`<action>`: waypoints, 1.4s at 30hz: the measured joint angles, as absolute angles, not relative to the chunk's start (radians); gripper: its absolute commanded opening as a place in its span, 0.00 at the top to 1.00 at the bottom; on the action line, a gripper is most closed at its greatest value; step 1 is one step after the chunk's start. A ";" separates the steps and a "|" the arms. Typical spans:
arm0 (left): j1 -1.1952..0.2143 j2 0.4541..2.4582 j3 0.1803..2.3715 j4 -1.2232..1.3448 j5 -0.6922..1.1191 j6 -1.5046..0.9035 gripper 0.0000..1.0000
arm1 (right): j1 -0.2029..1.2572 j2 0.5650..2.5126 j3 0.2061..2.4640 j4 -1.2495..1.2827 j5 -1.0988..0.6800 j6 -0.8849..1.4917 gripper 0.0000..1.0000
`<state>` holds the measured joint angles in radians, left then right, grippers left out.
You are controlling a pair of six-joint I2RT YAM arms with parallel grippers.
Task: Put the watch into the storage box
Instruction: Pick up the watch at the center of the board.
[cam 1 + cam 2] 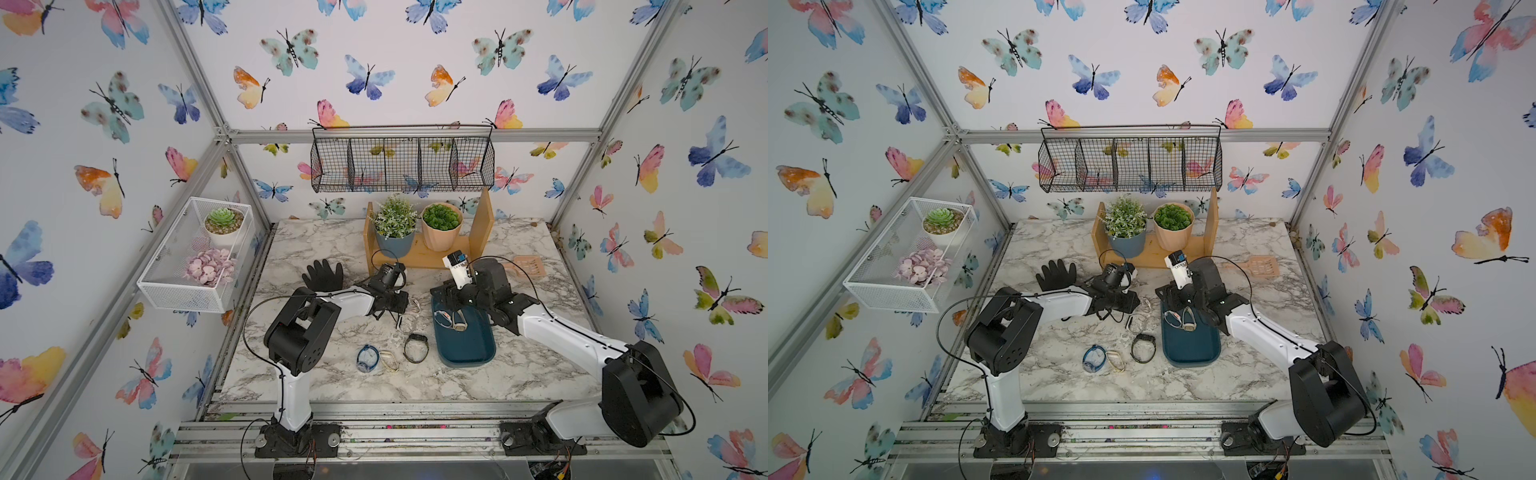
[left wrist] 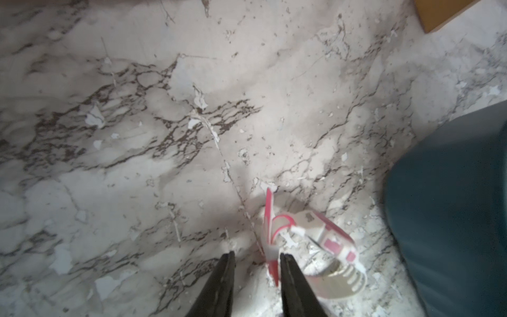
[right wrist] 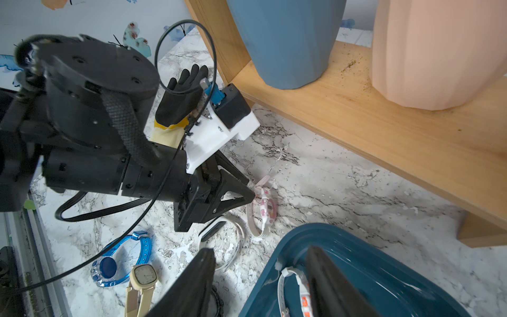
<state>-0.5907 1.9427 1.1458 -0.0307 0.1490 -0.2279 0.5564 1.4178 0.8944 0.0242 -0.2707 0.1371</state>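
Left wrist view: the left fingers [image 2: 223, 277] stand slightly apart astride the pink strap of the pink-and-white watch [image 2: 310, 222], a gap showing on one side, on the marble bench [image 2: 137, 178] just beside the teal storage box [image 2: 452, 205]. Over the box's end, the right fingers [image 3: 329, 282] hang open, holding nothing, above a white-strapped watch [image 3: 284, 277] lying inside.

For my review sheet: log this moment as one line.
left gripper: fingers apart astride strap of pink-white watch, on table | right gripper: open over storage box | stage: pickup, watch not lifted
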 measured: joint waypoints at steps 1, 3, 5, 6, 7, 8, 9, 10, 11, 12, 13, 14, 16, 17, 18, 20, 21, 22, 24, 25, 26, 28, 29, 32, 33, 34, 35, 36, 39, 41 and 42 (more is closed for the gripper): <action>-0.591 1.946 1.148 -0.033 0.147 -0.229 0.73 | 0.556 1.418 0.894 0.025 -0.271 0.137 0.41; -0.591 1.947 1.152 -0.036 0.142 -0.228 0.74 | 0.557 1.418 0.894 0.024 -0.274 0.137 0.41; -0.591 1.947 1.154 -0.036 0.138 -0.228 0.77 | 0.558 1.418 0.894 0.025 -0.275 0.137 0.41; -0.591 1.947 1.156 -0.038 0.136 -0.227 0.78 | 0.558 1.418 0.894 0.025 -0.276 0.137 0.41; -0.591 1.947 1.158 -0.039 0.135 -0.228 0.79 | 0.558 1.418 0.894 0.025 -0.278 0.137 0.41; -0.591 1.948 1.161 -0.041 0.135 -0.227 0.80 | 0.558 1.418 0.894 0.025 -0.278 0.137 0.41; -0.591 1.948 1.164 -0.043 0.135 -0.227 0.81 | 0.558 1.418 0.894 0.025 -0.279 0.137 0.41; -0.591 1.948 1.168 -0.044 0.135 -0.226 0.83 | 0.558 1.418 0.894 0.025 -0.281 0.137 0.41; -0.591 1.948 1.170 -0.044 0.135 -0.226 0.83 | 0.558 1.418 0.894 0.025 -0.282 0.137 0.41; -0.591 1.948 1.172 -0.044 0.135 -0.225 0.83 | 0.558 1.418 0.894 0.025 -0.282 0.137 0.41; -0.591 1.948 1.175 -0.046 0.135 -0.226 0.84 | 0.559 1.418 0.894 0.025 -0.284 0.137 0.41; -0.591 1.950 1.179 -0.046 0.135 -0.225 0.84 | 0.560 1.418 0.894 0.025 -0.285 0.137 0.41; -0.591 1.950 1.182 -0.046 0.135 -0.224 0.83 | 0.562 1.418 0.894 0.025 -0.286 0.137 0.41; -0.591 1.950 1.182 -0.046 0.135 -0.224 0.82 | 0.563 1.418 0.894 0.025 -0.286 0.137 0.41; -0.591 1.950 1.182 -0.046 0.135 -0.224 0.82 | 0.564 1.418 0.894 0.025 -0.286 0.137 0.41; -0.591 1.954 1.182 -0.046 0.135 -0.224 0.83 | 0.564 1.418 0.894 0.027 -0.286 0.137 0.41; -0.591 1.957 1.182 -0.046 0.135 -0.224 0.83 | 0.565 1.418 0.894 0.029 -0.286 0.137 0.41; -0.591 1.961 1.182 -0.047 0.135 -0.224 0.84 | 0.565 1.418 0.894 0.031 -0.286 0.137 0.41; -0.591 1.969 1.182 -0.048 0.135 -0.224 0.87 | 0.565 1.418 0.894 0.031 -0.286 0.137 0.41; -0.591 1.971 1.182 -0.047 0.135 -0.224 0.91 | 0.565 1.418 0.894 0.031 -0.286 0.137 0.41; -0.591 1.971 1.182 -0.047 0.135 -0.224 0.95 | 0.565 1.418 0.894 0.031 -0.286 0.137 0.41; -0.591 1.971 1.183 -0.046 0.134 -0.221 1.00 | 0.565 1.418 0.894 0.031 -0.286 0.137 0.41; -0.591 1.971 1.184 -0.047 0.134 -0.221 1.00 | 0.565 1.418 0.894 0.031 -0.286 0.137 0.41; -0.591 1.971 1.184 -0.047 0.134 -0.221 1.00 | 0.567 1.418 0.894 0.031 -0.286 0.137 0.41; -0.591 1.971 1.184 -0.047 0.134 -0.221 1.00 | 0.569 1.418 0.894 0.031 -0.286 0.137 0.41; -0.591 1.971 1.184 -0.047 0.134 -0.221 1.00 | 0.569 1.418 0.894 0.031 -0.286 0.137 0.41; -0.591 1.971 1.184 -0.047 0.134 -0.221 1.00 | 0.569 1.418 0.894 0.031 -0.286 0.137 0.41; -0.591 1.971 1.184 -0.046 0.134 -0.221 1.00 | 0.569 1.418 0.894 0.031 -0.286 0.137 0.41; -0.591 1.963 1.176 -0.043 0.135 -0.222 1.00 | 0.569 1.417 0.894 0.030 -0.285 0.130 0.40; -0.591 1.940 1.160 -0.042 0.137 -0.225 1.00 | 0.569 1.416 0.894 0.027 -0.283 0.119 0.40; -0.591 1.925 1.151 -0.040 0.141 -0.226 1.00 | 0.569 1.415 0.894 0.023 -0.280 0.114 0.39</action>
<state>-0.5911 1.9251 1.1515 -0.0399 0.1406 -0.2256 0.5694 1.4155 0.8940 0.0231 -0.2802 0.1143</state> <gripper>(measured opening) 0.053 0.602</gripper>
